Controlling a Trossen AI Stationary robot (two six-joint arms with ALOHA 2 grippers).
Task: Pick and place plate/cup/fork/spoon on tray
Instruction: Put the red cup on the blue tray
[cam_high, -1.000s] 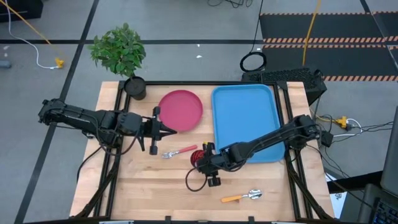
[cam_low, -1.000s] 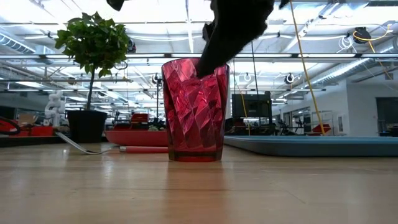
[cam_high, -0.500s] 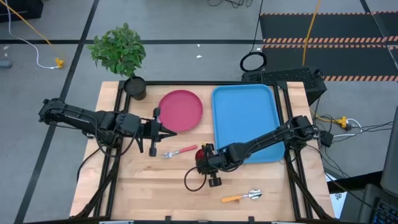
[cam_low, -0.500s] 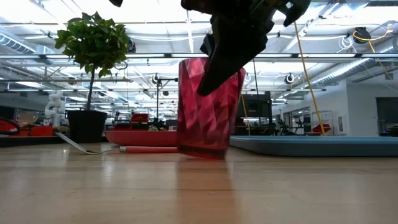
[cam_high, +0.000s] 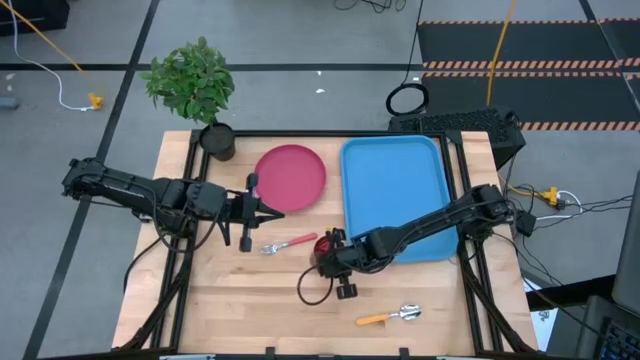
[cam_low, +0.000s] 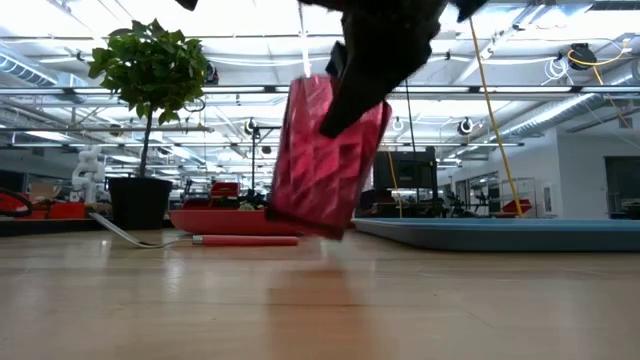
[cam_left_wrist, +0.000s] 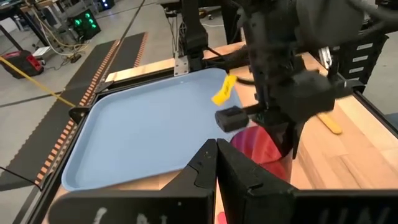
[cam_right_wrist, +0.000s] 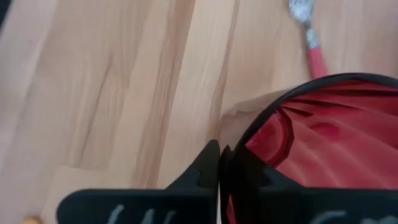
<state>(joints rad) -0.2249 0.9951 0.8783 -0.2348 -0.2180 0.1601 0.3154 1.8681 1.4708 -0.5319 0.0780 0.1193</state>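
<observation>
We see the cup (cam_low: 325, 155), which stood flat on the table a second ago, now lifted and tilted at frame centre, clamped by the right gripper (cam_high: 325, 256). That puts it ready to carry to the tray (cam_high: 395, 195) at upper right. The left gripper (cam_high: 270, 210) waits closed and empty beside the plate (cam_high: 290, 177).

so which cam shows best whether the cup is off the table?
Low view: the cup hangs tilted, clear of the wood, held by the right gripper. High view shows only a red sliver under the gripper. Right wrist view looks into its rim; left wrist view shows part of it behind that arm's own fingers.
</observation>
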